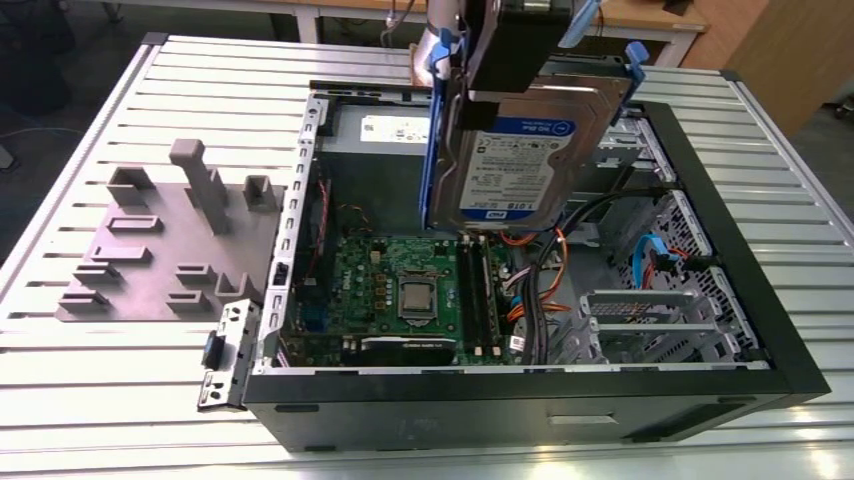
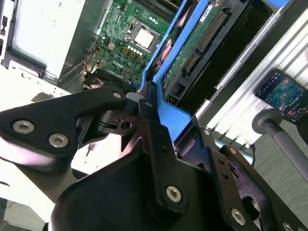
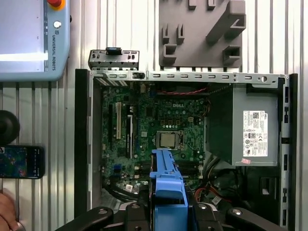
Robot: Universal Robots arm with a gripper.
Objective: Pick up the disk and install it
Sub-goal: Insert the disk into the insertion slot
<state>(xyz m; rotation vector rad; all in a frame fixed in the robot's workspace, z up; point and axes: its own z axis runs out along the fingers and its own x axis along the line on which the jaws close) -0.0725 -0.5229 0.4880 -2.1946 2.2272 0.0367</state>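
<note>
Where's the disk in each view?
Exterior view: disk upright in the gripper, above the open case.
Second wrist view: disk edge-on, circuit side showing, next to the CPU.
First wrist view: its blue rail end-on, near the CPU.
Shared landmark: the CPU.

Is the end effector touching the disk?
Touching. In the second wrist view the end effector clamps the disk by its blue rails; in the exterior view the disk hangs from it above the open computer case.
</note>
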